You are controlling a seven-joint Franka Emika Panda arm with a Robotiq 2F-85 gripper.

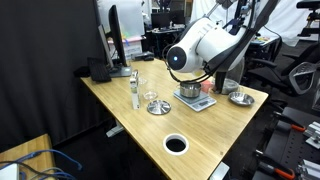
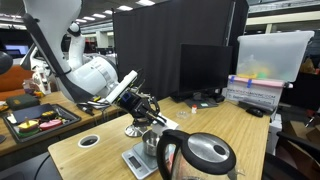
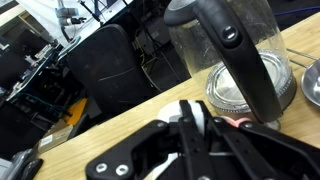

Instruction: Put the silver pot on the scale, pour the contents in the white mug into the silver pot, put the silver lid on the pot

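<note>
In the wrist view my gripper (image 3: 190, 135) is shut on a white mug (image 3: 190, 110), whose white wall shows between the black fingers. In both exterior views the arm hangs over the silver pot (image 1: 189, 92), which sits on the pale scale (image 1: 201, 103). From the opposite side the gripper (image 2: 154, 114) hovers just above the pot (image 2: 150, 142) and scale (image 2: 137, 160); the mug is hard to make out there. A round silver lid (image 1: 157, 106) lies on the wood beside the scale, also seen as the lid (image 2: 133, 130). The mug's contents are hidden.
A tall steel-and-black kettle (image 3: 238, 55) stands close to the gripper and fills the foreground kettle (image 2: 200, 155). A shallow silver dish (image 1: 240, 98) lies past the scale. A white-rimmed hole is cut through the table near its front. A bottle (image 1: 135, 90) and monitors stand behind.
</note>
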